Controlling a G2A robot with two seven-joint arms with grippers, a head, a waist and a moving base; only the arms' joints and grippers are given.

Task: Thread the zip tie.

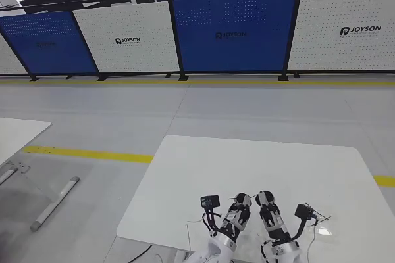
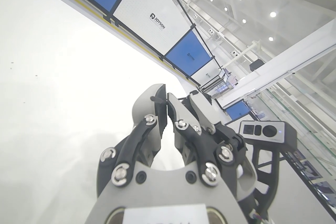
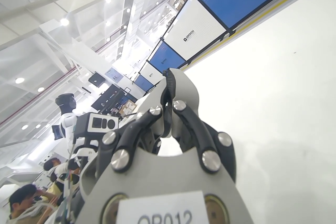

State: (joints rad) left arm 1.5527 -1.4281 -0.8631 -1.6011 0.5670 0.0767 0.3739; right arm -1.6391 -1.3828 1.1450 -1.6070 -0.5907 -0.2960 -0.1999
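Both hands sit well above the near edge of the desk (image 1: pixel 263 164), roughly mid-edge, side by side with the tips near each other and pointing toward the far edge. The left hand (image 2: pixel 167 101) is almost fully closed, with only a thin slit between the pads. It pinches the zip tie (image 2: pixel 155 98) right at the fingertips, and a short black stub pokes out past 1 finger. The rest of the strap isn't visible from the left wrist camera. The right hand (image 3: pixel 168 78) has its fingers pressed together. A small dark nub sticks out at the very tip, which looks like another bit of the zip tie clamped there, but the angle is poor, so that is not certain. From the top camera the tie shows as a thin dark line between the 2 hands.
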